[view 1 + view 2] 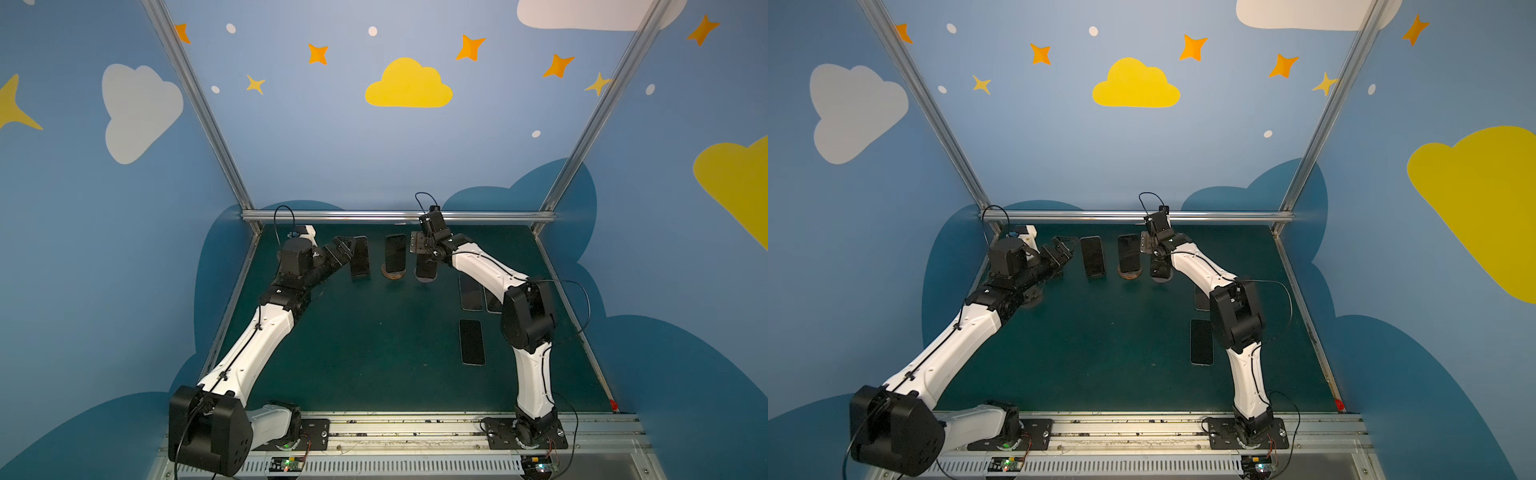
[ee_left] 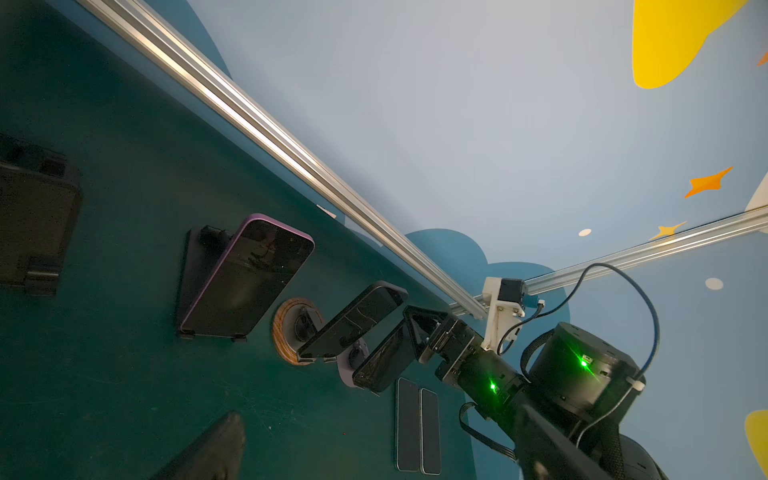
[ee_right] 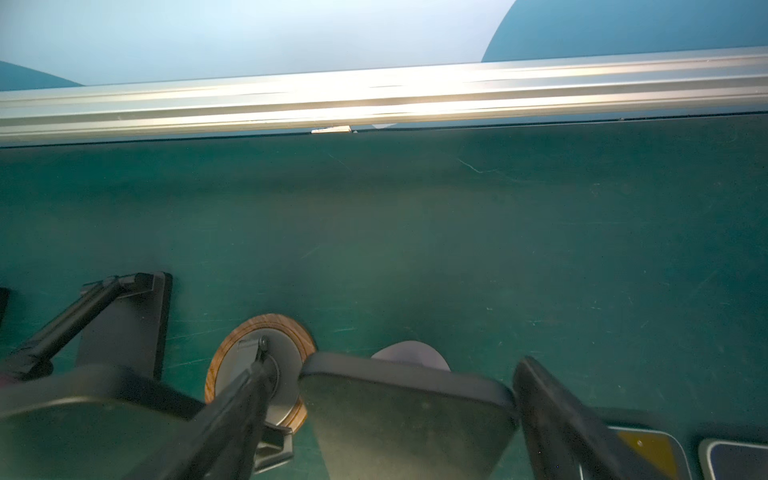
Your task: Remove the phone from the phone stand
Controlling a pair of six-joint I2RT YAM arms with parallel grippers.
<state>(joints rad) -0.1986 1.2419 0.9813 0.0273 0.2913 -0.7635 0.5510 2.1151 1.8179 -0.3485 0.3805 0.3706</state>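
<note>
The right gripper stands over the phone with its jaws parted, straddling the phone's upper end. One finger lies against one side edge. The other finger shows a sliver of gap at the opposite edge, so the grasp is not closed and nothing is clamped.

The phone is a dark slab with rounded corners. In the left wrist view its glossy black screen reflects the room. It leans back on the phone stand, whose round lavender base sits on the green table. In both top views the phone and its stand lie at about 1 o'clock from the table's centre, near the far rail.

Just beside it at 9 o'clock, a middle phone leans on a wood-ringed stand, black-screened and tilted the same way. Farther out at 9 o'clock, a purple-edged phone rests on a black stand.

The left gripper hovers at 9 o'clock of that purple-edged phone. It is just beside the phone but apart from it, with its jaws spread wide and holding nothing.

At 4 to 5 o'clock of the task's phone, a pair of flat phones lies side by side on the table, one partly hidden by the right arm. A third flat phone lies at 6 o'clock of that pair, screen up and dark.
</note>
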